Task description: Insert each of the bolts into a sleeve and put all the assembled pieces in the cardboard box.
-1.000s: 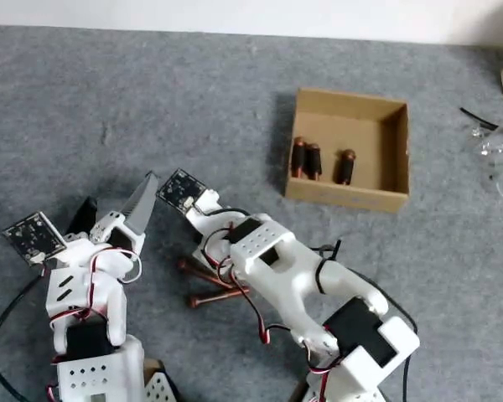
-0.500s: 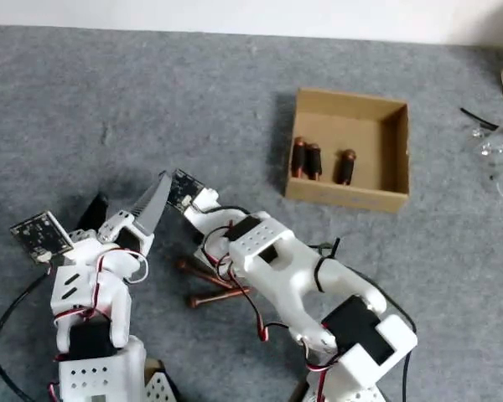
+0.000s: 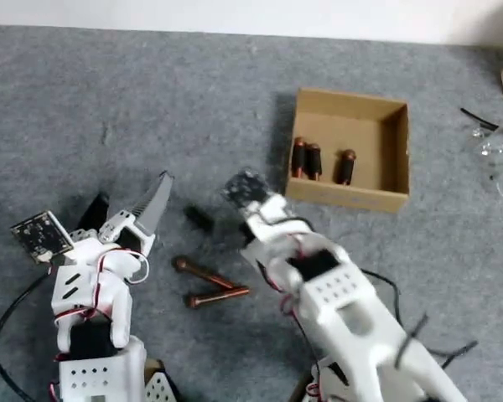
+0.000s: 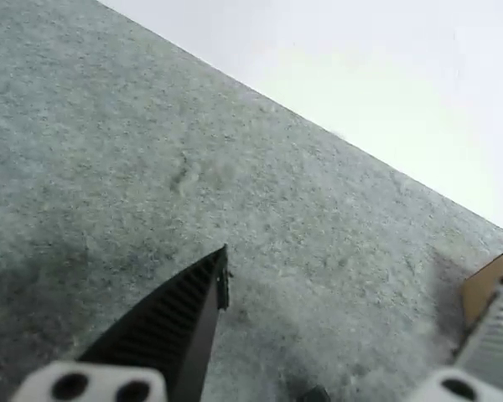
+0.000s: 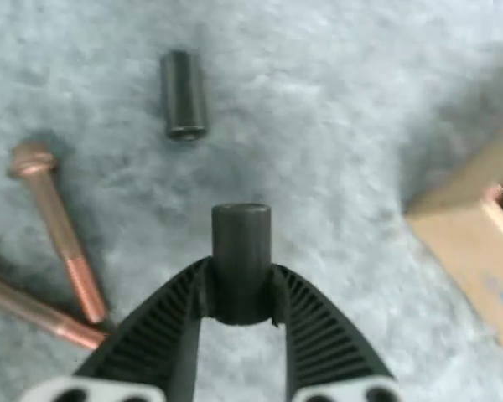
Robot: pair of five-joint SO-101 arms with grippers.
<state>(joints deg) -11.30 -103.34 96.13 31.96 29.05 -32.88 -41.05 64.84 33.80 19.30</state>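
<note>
Grey carpet (image 3: 84, 92) covers the table, and the cardboard box (image 3: 344, 199) sits on it beyond the right arm, open side up. Three assembled pieces (image 3: 313, 161) lie in the box: two side by side by one wall, the third a little apart from them. Two sleeves are outside the box. The held sleeve (image 5: 241, 251) stands upright in the right gripper (image 5: 241, 280), whose jaws are closed snugly round its lower half, above the carpet between the bolts and the box. The loose sleeve (image 3: 199, 219) lies on its side on the carpet, between the two grippers. Two copper-coloured bolts lie bare on the carpet close to the arms: the far bolt (image 3: 203, 272) and the near bolt (image 3: 218, 296) lie at an angle to each other, heads toward the left arm, threaded ends close together. The left gripper (image 3: 130, 191) hangs over the carpet just beside the loose sleeve, its jaws spread wide with nothing between them; its black finger (image 4: 176, 322) and the pale one stand well apart.
</note>
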